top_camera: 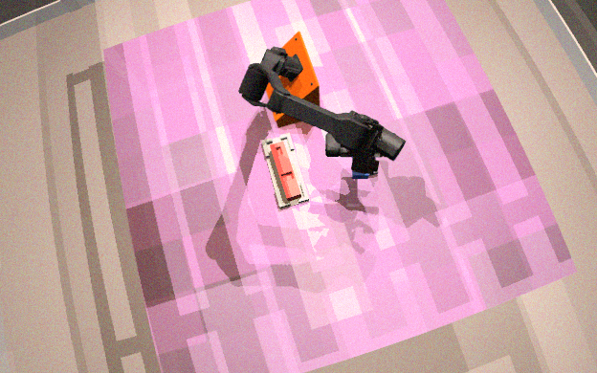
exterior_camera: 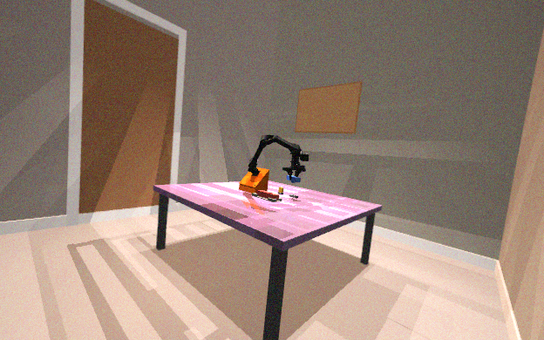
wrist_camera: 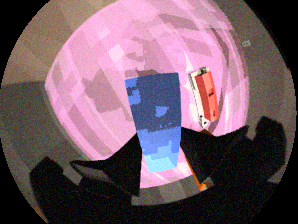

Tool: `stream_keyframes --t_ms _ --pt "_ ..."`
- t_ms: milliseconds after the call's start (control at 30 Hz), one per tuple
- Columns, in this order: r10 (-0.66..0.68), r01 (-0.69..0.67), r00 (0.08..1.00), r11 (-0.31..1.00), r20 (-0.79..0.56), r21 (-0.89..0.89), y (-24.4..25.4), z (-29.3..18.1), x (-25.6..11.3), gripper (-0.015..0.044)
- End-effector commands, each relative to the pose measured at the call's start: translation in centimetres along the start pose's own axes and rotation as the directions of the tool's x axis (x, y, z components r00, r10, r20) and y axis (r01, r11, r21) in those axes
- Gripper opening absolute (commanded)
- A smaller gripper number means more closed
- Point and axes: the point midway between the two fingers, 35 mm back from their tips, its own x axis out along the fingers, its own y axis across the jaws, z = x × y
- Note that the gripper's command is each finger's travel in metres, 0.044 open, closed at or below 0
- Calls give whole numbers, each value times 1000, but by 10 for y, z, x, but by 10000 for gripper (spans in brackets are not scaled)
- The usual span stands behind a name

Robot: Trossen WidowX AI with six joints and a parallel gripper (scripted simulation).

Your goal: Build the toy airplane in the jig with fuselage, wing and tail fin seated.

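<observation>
The red fuselage (top_camera: 281,163) (exterior_camera: 268,194) (wrist_camera: 206,92) lies lengthwise in the pale jig (top_camera: 296,168) (wrist_camera: 197,95); dark socket marks show on its top. Whether it sits fully flat is too small to tell. My gripper (top_camera: 363,172) (exterior_camera: 293,175) (wrist_camera: 157,130) is shut on the blue wing (top_camera: 361,175) (exterior_camera: 294,179) (wrist_camera: 155,105), held above the table, to the right of the jig in the top view. The wing's tab cannot be made out. A small yellow piece, apparently the tail fin (exterior_camera: 281,190), stands on the table behind the jig; the arm hides it in the top view.
The orange base block (top_camera: 304,72) (exterior_camera: 255,180) of the arm stands just behind the jig's far end. The arm stretches from it over the pink table (top_camera: 446,249) (exterior_camera: 319,218), and shadows fall on the table between jig and gripper.
</observation>
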Motion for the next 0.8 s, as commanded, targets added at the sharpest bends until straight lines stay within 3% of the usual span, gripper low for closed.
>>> stream_keyframes --t_ms 0,767 --pt "9 -10 1000 996 6 85 -13 8 1 0" --pt "34 -37 999 894 15 446 -76 30 12 0"
